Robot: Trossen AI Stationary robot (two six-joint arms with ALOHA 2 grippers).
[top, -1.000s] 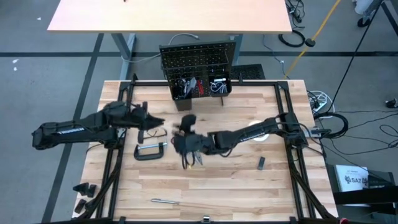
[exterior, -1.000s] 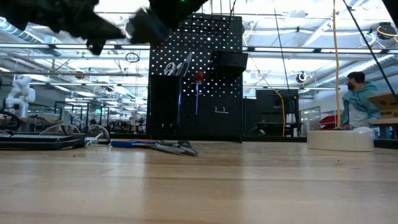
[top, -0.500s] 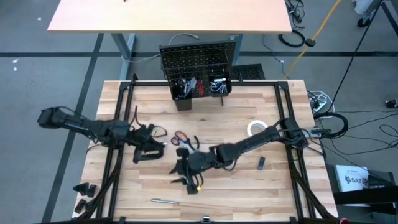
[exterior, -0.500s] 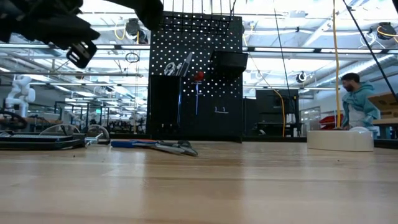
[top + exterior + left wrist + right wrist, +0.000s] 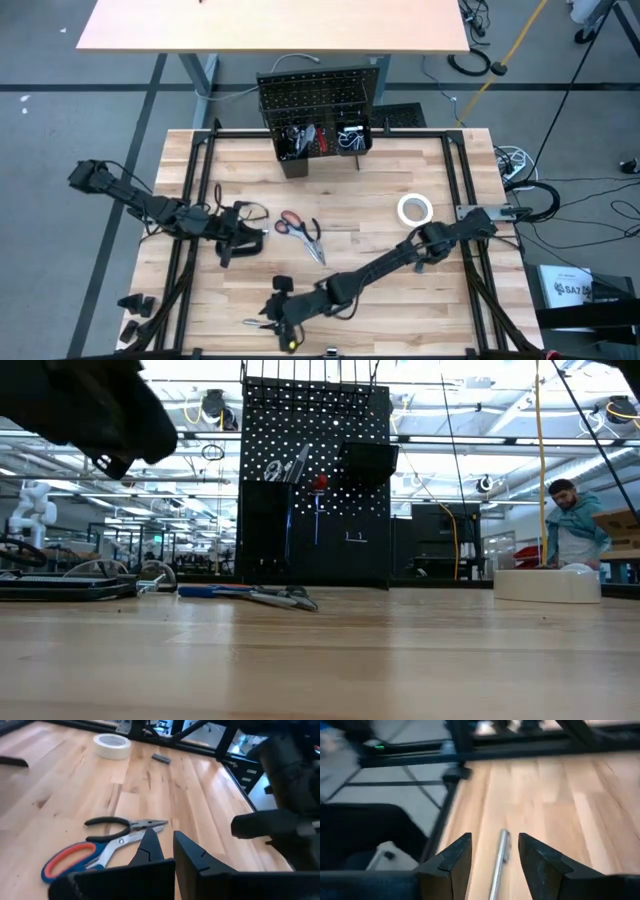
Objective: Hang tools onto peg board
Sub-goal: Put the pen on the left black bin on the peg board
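Right gripper (image 5: 283, 322) near table (image 5: 380, 300) front edge

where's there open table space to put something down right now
Bare wood lies between the peg board and the scissors, and in front of the tape roll toward the right rail. It is crowded on the left near the left gripper and at the front by the right gripper.

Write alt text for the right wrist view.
The right claw hangs open just above a slim metal tool lying on the wooden table near its edge. Dark frame bars cross behind.
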